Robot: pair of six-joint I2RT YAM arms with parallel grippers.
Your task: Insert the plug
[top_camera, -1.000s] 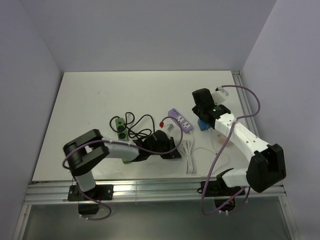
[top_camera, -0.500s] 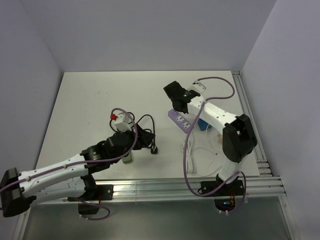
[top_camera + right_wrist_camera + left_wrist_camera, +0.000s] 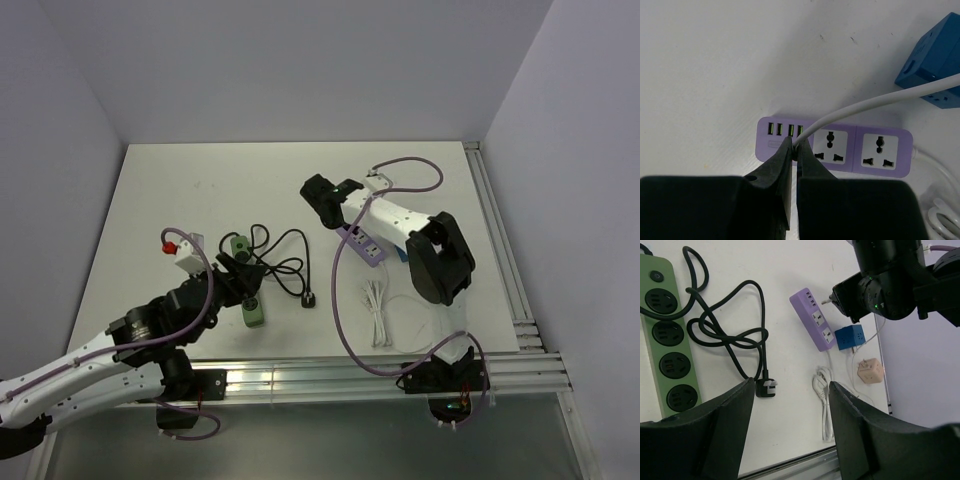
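Observation:
The blue cube adapter lies on the table right of a purple power strip (image 3: 815,325); it also shows at the top right of the right wrist view (image 3: 935,60). My right gripper (image 3: 796,150) is shut on a thin white cable (image 3: 865,102) just above the purple strip's (image 3: 840,142) USB end; the cable runs off across the blue cube adapter. In the top view this gripper (image 3: 320,200) is at the strip's far end. My left gripper (image 3: 790,440) is open and empty, above the table beside the green power strip (image 3: 665,335).
The green strip's black cord loops to a loose black plug (image 3: 766,388). A coiled white cable (image 3: 824,400) and a pink cube adapter (image 3: 870,371) lie near the purple strip. A metal rail (image 3: 330,375) runs along the near table edge.
My right gripper has moved left along the purple strip to its USB end. My left arm has swung left and its gripper has shifted back over the green strip.

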